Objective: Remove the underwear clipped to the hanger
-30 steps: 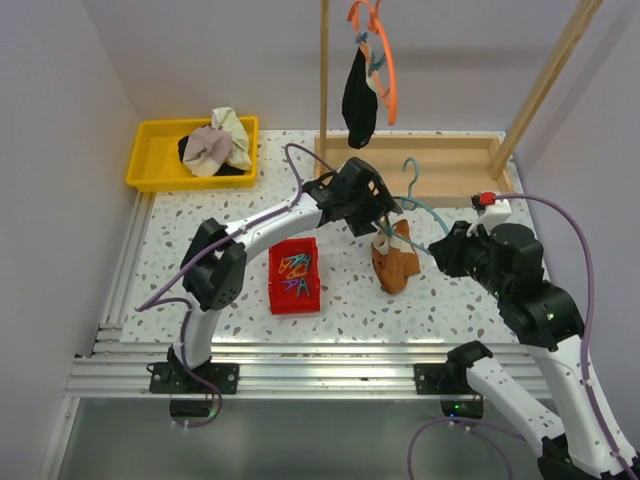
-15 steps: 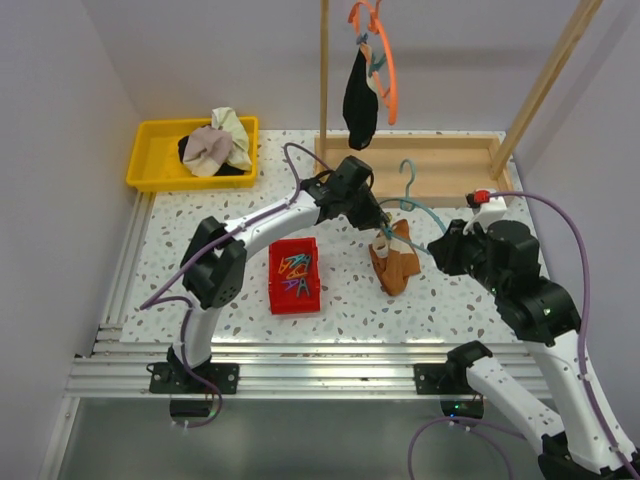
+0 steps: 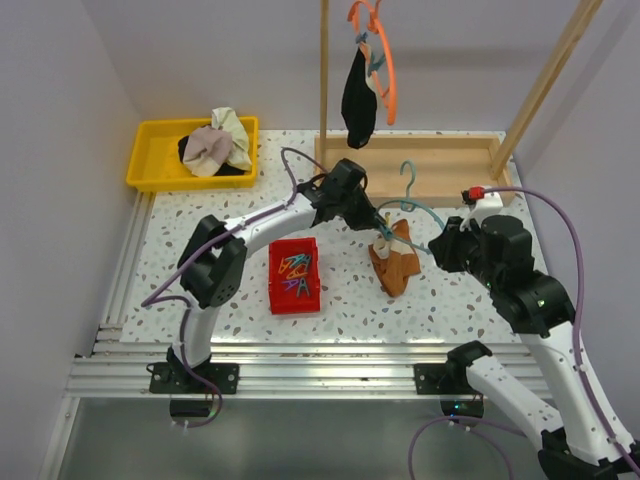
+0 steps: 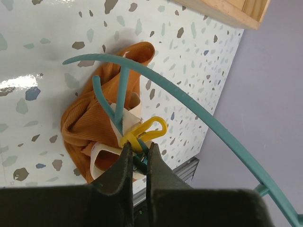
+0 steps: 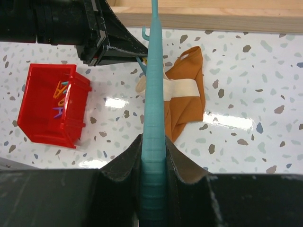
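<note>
Left gripper (image 4: 138,150) seemingly pinches the yellow clip (image 4: 146,133) on the rust-brown underwear (image 4: 87,125). Right gripper (image 5: 154,144) clamps the teal hanger (image 5: 154,85) between its fingers.

The left arm (image 3: 260,225) stretches from lower left toward frame centre; the left end effector (image 3: 378,222) pinches a yellow clip (image 4: 142,134). The right end effector (image 3: 437,247), centre right, clamps the teal hanger (image 5: 154,94).

Speckled tabletop (image 3: 440,300) carries yellow tray (image 3: 155,162) far left, red bin (image 3: 295,304) near centre, wooden base (image 3: 450,176) far right, rust-brown underwear (image 3: 396,268) centre-right.
</note>
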